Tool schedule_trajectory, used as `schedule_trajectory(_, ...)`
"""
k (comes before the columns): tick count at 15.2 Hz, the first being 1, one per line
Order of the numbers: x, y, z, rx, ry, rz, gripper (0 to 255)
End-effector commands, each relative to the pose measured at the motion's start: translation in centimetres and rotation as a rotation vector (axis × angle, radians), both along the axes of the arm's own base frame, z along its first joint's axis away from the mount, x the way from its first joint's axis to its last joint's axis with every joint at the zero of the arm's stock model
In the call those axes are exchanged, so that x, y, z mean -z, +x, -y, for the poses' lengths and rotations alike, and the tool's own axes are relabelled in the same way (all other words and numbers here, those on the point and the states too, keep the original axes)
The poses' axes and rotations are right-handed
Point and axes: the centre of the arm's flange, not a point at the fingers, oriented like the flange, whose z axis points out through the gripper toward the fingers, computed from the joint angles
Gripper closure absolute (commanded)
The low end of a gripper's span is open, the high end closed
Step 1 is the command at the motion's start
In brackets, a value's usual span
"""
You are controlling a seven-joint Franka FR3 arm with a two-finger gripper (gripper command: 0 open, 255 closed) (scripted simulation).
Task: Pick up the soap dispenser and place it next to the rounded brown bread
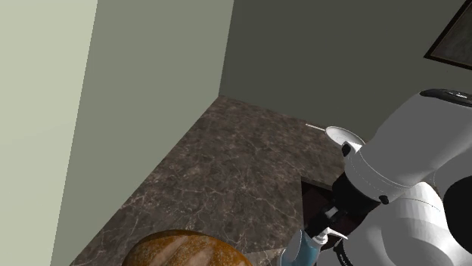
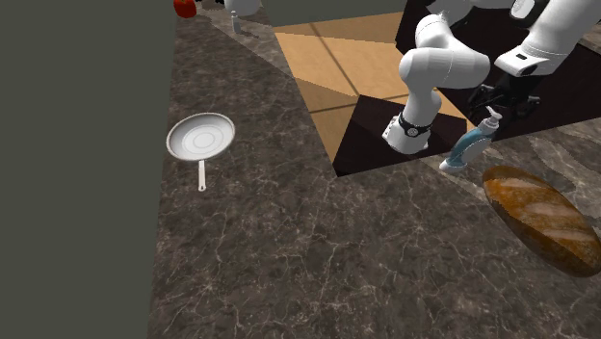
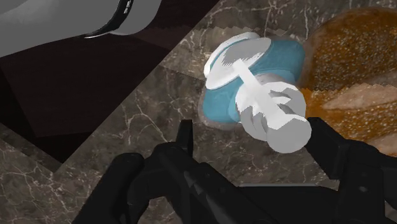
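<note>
Tool (image 3: pixel 254 132) open, fingers (image 3: pixel 186 137) apart about the pump (image 3: pixel 267 105) of the soap dispenser (image 3: pixel 221 105), which leans at a steep tilt just beside the bread (image 3: pixel 350 57).

You see a countertop (image 1: pixel 227 166) of dark veined stone, polished to a low sheen. The bread (image 2: pixel 539 220) has a glossy brown crust, with paler streaks where the light catches it. The soap dispenser (image 3: pixel 254 95) looks like smooth plastic, with both the blue body and the white pump matt. The pan (image 2: pixel 200 137) is plain pale grey and smooth; you cannot tell its material. The gripper (image 3: pixel 251 137) is matt black. The arm (image 2: pixel 438 67) has a smooth white shell with a soft shine. The floor (image 2: pixel 327 67) reads as tan wood boards.
</note>
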Motion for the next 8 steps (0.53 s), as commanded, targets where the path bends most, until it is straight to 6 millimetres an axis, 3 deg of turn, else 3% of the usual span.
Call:
schedule_trajectory(1, 0.0, 0.0, 0.0, 0.0, 0.0, 0.0, 0)
schedule_trajectory(4, 0.0, 0.0, 0.0, 0.0, 0.0, 0.0, 0)
schedule_trajectory(8, -5.0, -0.3, 0.0, 0.0, 0.0, 0.0, 0)
